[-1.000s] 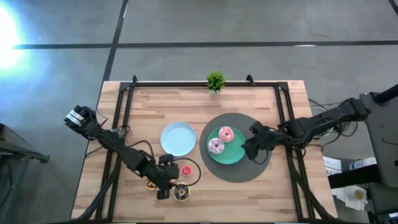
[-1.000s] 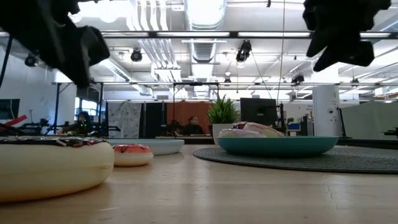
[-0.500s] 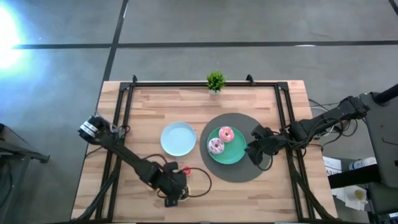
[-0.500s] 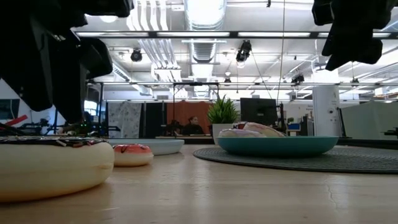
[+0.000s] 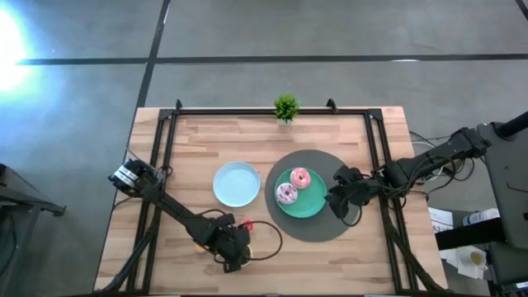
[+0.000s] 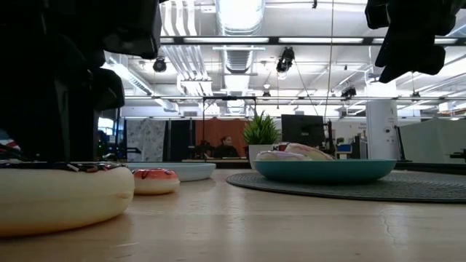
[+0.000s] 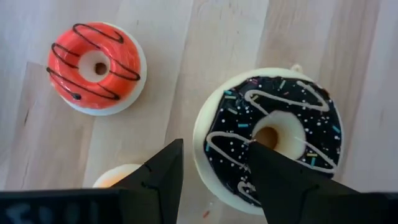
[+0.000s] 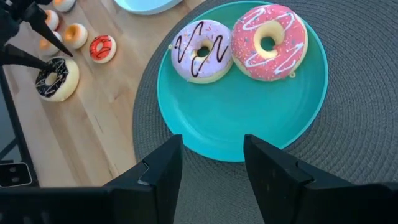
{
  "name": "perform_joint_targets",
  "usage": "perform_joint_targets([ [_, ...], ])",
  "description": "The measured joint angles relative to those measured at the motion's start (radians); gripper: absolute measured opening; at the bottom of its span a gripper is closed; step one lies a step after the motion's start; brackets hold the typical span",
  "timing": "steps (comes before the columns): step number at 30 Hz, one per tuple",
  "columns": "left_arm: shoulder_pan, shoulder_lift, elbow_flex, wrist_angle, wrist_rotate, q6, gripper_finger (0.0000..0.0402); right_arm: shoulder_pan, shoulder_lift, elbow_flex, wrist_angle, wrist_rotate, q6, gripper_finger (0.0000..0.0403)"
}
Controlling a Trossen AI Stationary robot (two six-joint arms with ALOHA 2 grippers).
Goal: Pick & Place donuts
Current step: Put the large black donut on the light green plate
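Observation:
The chocolate-iced donut (image 7: 273,134) lies flat on the wood near the table's near edge. My left gripper (image 7: 214,144) is open right above it (image 5: 233,254), one finger over the hole and the other outside the rim. A red mini donut (image 7: 96,65) and an orange mini donut (image 7: 118,177) lie beside it. The pink donut (image 8: 268,40) and the pale pink donut (image 8: 200,50) rest on the green plate (image 8: 236,118). My right gripper (image 8: 211,140) hangs open above the plate's right side (image 5: 342,198). My left gripper comes at the chocolate donut from above, pointing down. Its fingers (image 7: 273,171) straddle one side of the ring (image 7: 217,124). The low view shows it reaching down to the icing (image 6: 65,166). Whether it touches the donut, I cannot tell.
A light-blue plate (image 5: 237,183) sits left of the green plate, which stands on a round grey mat (image 5: 312,229). A small potted plant (image 5: 286,107) stands at the far edge. Black frame rails run along the table's left, right and far sides.
My left gripper has come down close to the chocolate donut's icing. The donuts have stayed in place. My right gripper has edged slightly toward the table's right.

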Motion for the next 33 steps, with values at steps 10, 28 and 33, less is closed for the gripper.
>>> perform_joint_targets([
  [10,0.004,-0.001,-0.009,0.046,0.018,-0.010,0.0154,0.000,0.000,0.000,-0.001,0.000,0.019,0.0162],
  [28,0.062,0.009,-0.001,0.056,0.025,0.045,0.0012,0.034,-0.020,0.010,-0.002,0.049,0.003,0.0162],
  [33,0.124,-0.012,0.070,0.007,0.013,0.118,0.0007,0.067,-0.075,0.015,-0.005,0.111,0.015,0.0162],
])
